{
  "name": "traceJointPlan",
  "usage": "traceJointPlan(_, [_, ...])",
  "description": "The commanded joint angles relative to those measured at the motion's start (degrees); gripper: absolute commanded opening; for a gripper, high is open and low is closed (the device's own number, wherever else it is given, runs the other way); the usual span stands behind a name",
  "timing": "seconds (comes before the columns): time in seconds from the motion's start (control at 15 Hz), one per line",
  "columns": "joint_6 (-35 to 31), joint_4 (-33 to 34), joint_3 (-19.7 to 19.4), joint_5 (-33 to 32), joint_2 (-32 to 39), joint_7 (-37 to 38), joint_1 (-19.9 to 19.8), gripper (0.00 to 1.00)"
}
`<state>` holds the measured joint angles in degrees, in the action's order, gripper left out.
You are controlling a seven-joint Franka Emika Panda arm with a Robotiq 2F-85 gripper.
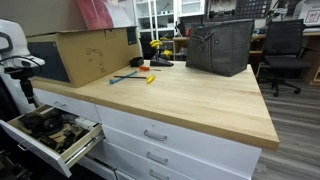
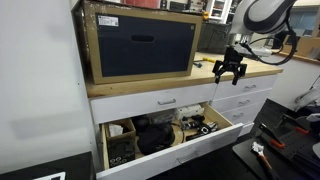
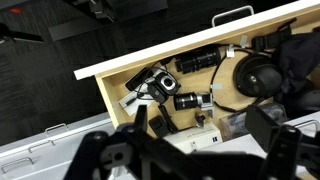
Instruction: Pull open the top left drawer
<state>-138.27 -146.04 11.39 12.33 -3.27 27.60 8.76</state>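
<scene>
No drawer with colourful orange, yellow and green contents shows in any view. The one open drawer [image 2: 205, 143] has a white front and pale wooden sides and holds dark lenses, cables and a white box. It also shows in an exterior view [image 1: 88, 138] and in the wrist view [image 3: 150, 50]. My gripper [image 2: 232, 70] hangs open and empty in front of the counter edge, above this open drawer. In the wrist view its two fingers [image 3: 200, 140] are spread apart over the drawer's contents, touching nothing.
Shut white drawers with silver bar handles [image 2: 165, 101] [image 1: 155, 135] sit under the wooden countertop [image 1: 190, 95]. A cardboard box [image 2: 140, 45] [image 1: 85, 55], a dark bin [image 1: 220, 45] and small tools [image 1: 135, 75] stand on it. An office chair [image 1: 285, 45] is behind.
</scene>
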Motion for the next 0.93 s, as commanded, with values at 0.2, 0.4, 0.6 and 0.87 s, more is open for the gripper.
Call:
traceJointPlan(0.2, [-7.69, 1.3, 0.11, 4.67, 8.21, 8.07, 1.41, 1.0])
traceJointPlan(0.4, [-10.11, 1.67, -0.09, 2.69, 11.87, 13.71, 3.15, 1.0])
traceJointPlan(0.6, [-14.63, 2.81, -0.5, 3.59, 14.81, 17.47, 4.69, 1.0])
traceJointPlan(0.87, [-20.0, 5.15, -1.11, 3.84, 17.98, 22.19, 6.1, 1.0])
